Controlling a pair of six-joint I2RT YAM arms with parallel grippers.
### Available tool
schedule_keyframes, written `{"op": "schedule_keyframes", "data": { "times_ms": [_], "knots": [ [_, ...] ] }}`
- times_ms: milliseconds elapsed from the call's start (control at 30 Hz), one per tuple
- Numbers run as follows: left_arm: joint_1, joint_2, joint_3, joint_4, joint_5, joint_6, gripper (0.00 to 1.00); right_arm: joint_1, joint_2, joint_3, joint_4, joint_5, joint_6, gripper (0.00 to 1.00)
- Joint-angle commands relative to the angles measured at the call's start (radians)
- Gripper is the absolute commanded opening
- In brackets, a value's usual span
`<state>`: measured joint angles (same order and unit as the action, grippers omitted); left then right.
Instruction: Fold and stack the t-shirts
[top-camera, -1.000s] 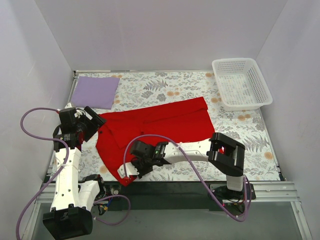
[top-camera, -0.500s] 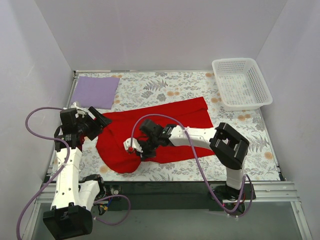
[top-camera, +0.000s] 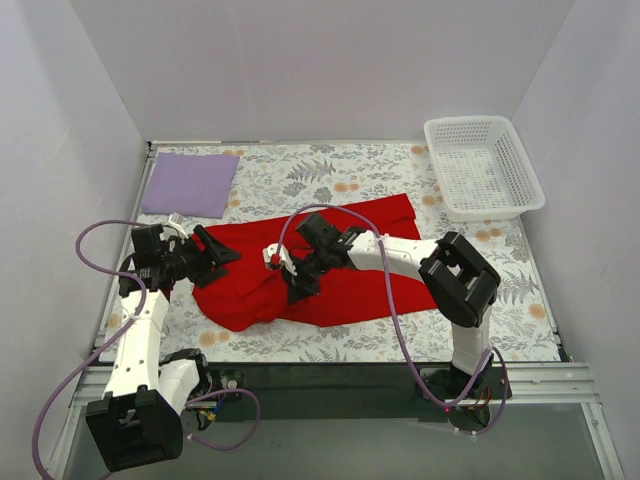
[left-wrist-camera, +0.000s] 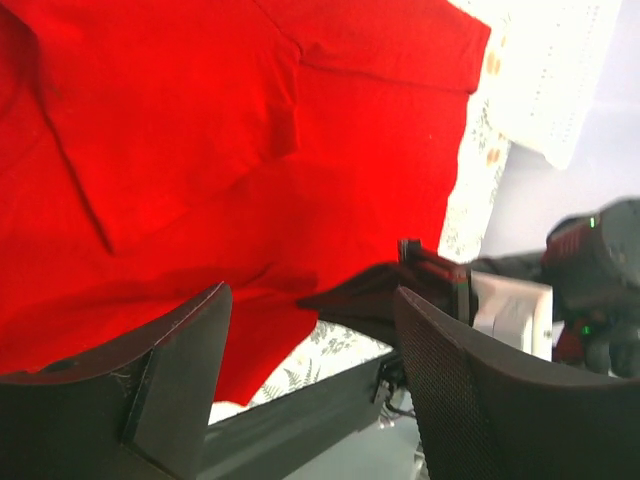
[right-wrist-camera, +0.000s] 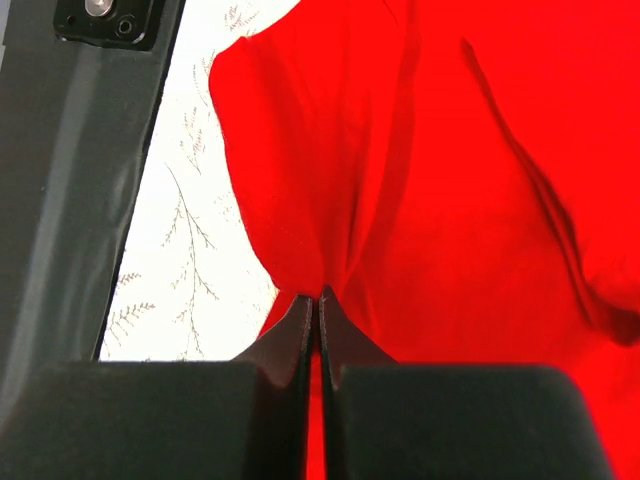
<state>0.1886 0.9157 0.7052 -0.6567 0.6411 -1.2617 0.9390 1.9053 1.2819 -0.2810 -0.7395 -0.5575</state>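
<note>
The red t-shirt (top-camera: 380, 228) lies crumpled across the middle of the table, its near-left part bunched up. My right gripper (top-camera: 283, 268) is shut on a pinch of that red cloth (right-wrist-camera: 450, 200), which hangs in folds from the closed fingertips (right-wrist-camera: 318, 298). At the shirt's left edge my left gripper (top-camera: 218, 248) stands open; in its wrist view the jaws (left-wrist-camera: 310, 300) are apart above the red t-shirt (left-wrist-camera: 250, 130) with nothing between them. The lavender t-shirt (top-camera: 190, 183) lies as a flat folded rectangle at the back left.
A white mesh basket (top-camera: 483, 166) stands at the back right, also in the left wrist view (left-wrist-camera: 560, 70). The dark front rail (right-wrist-camera: 90, 150) runs along the table's near edge. White walls close in left, back and right. The right arm (top-camera: 400, 255) stretches over the shirt.
My right gripper has carried the shirt's near-left corner from the front edge up toward the middle, folding cloth over. The left gripper has swung right toward the shirt's left edge and narrowed a little.
</note>
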Motion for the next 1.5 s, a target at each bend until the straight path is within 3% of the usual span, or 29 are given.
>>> {"op": "schedule_keyframes", "data": {
  "times_ms": [0,300,400,433,633,700,800,933,1033,1167,1300,1467],
  "knots": [
    [-0.001,-0.003,-0.018,0.017,0.092,0.010,0.64,-0.032,0.012,0.039,0.019,-0.078,0.039,0.01],
    [-0.060,0.018,-0.062,0.016,0.123,-0.001,0.62,-0.103,0.066,0.065,0.040,-0.110,0.119,0.05],
    [-0.080,0.014,-0.056,0.012,0.118,0.004,0.62,-0.132,0.080,0.073,0.057,-0.095,0.174,0.13],
    [-0.084,0.015,-0.052,0.011,0.115,0.007,0.62,-0.144,0.081,0.076,0.069,-0.069,0.207,0.21],
    [-0.120,0.026,-0.041,0.011,0.094,0.005,0.62,-0.210,0.026,0.091,0.080,0.072,0.249,0.42],
    [-0.138,0.032,-0.042,0.011,0.082,0.002,0.62,-0.230,-0.012,0.077,0.083,0.103,0.243,0.44],
    [-0.175,0.048,-0.039,0.012,0.048,-0.014,0.62,-0.276,-0.072,0.042,0.069,0.048,0.197,0.45],
    [-0.310,0.094,-0.029,0.017,-0.072,-0.068,0.62,-0.322,-0.164,0.011,-0.143,-0.147,-0.107,0.47],
    [-0.366,0.141,0.003,0.029,-0.181,-0.070,0.61,-0.325,-0.270,-0.073,-0.237,-0.103,-0.244,0.47],
    [-0.374,0.183,0.063,0.048,-0.254,0.014,0.61,-0.397,-0.438,-0.225,-0.253,-0.080,-0.295,0.47],
    [-0.374,0.198,0.108,0.080,-0.239,0.129,0.61,-0.571,-0.606,-0.317,-0.256,-0.127,-0.300,0.51],
    [-0.374,0.212,0.117,0.132,-0.236,0.240,0.63,-0.664,-0.680,-0.404,-0.244,-0.124,-0.294,0.52]
  ]
}}
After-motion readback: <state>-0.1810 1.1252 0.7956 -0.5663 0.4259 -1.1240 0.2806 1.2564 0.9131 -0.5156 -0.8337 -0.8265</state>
